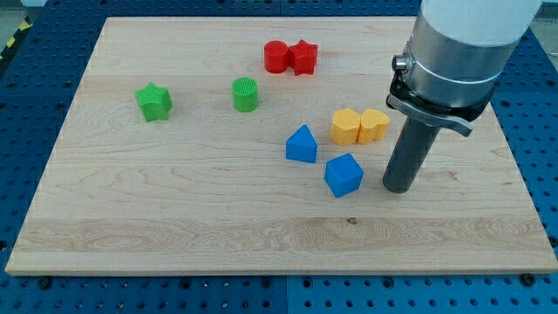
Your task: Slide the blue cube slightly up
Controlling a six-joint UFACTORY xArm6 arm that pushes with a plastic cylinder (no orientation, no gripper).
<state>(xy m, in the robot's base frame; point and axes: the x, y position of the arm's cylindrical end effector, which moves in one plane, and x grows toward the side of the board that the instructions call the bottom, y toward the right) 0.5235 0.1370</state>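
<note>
My tip, a bare rod holding nothing, stands at three o'clock just beside the blue cube, with open wooden board toward six o'clock.

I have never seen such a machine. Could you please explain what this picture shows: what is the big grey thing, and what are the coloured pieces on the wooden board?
The grey cylinder is the end of a robot arm. It has no hand; it ends in a dark rod, and my tip slides on the wooden board to push blocks. Nothing is held.

There is one camera, looking down at the board from in front.

On the board lie a blue cube, just to the view's left of my tip and apart from it, a blue wedge-like block, two yellow blocks side by side, two red blocks together near the view's top, a green cylinder and a green star.
</note>
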